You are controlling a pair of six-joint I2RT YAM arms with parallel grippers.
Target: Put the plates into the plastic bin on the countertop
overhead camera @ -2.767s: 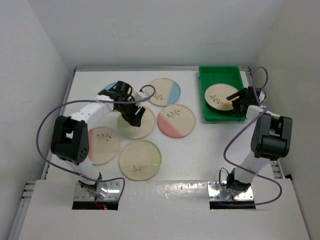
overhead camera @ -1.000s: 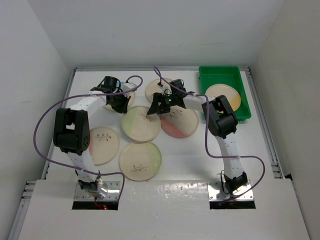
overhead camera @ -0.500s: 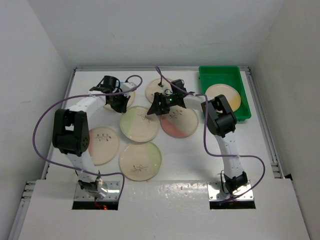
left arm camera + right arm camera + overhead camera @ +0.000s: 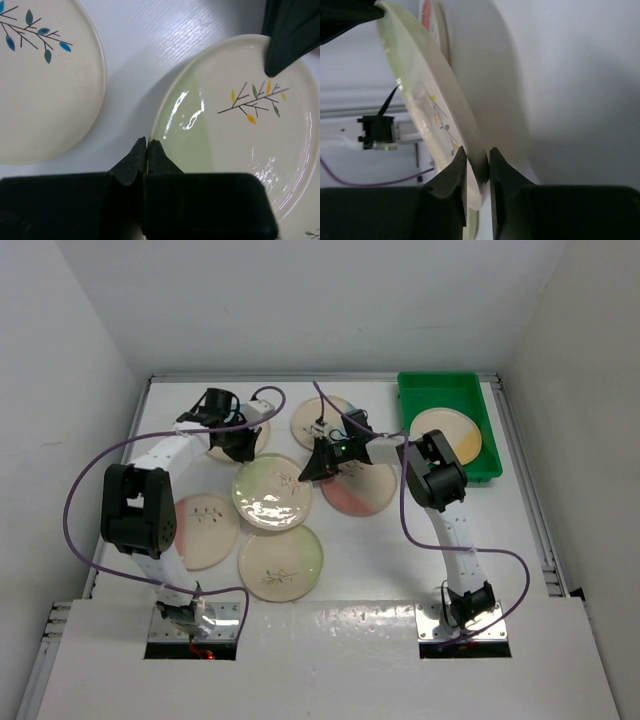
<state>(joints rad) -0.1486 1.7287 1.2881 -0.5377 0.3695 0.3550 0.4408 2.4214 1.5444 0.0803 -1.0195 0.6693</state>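
- Your right gripper [image 4: 308, 472] is clamped on the rim of the round cream ceramic plate with a pale green segment [image 4: 272, 490]. The right wrist view shows that rim pinched between the two narrow-set black fingers [image 4: 457, 175].
- That green-segment plate is held tilted mid-table above the glossy white countertop [image 4: 380, 560]. It is just left of a cream plate with a pink segment [image 4: 358, 495] and well apart from the bin.
- Seen from your right wrist, the green-segment plate [image 4: 420, 80] is nearly edge-on, with its yellow-and-green sprig facing left.
- Your left gripper [image 4: 243, 453] is fully closed and holds the thin rim of the green-segment plate. In the left wrist view its fingertips [image 4: 140, 150] are pressed together right at the green-segment plate's rim [image 4: 235, 130].
- A cream plate with a blue sprig [image 4: 40, 90] lies just beside the left gripper, at the back left of the table.
- The bright green rectangular plastic bin [image 4: 440, 390] stands at the back right corner. One cream plate with a yellow segment [image 4: 447, 435] lies inside it.
- Two more cream plates lie near the left arm's base, one with a pink segment [image 4: 205, 530] and one with a green segment [image 4: 280, 560].
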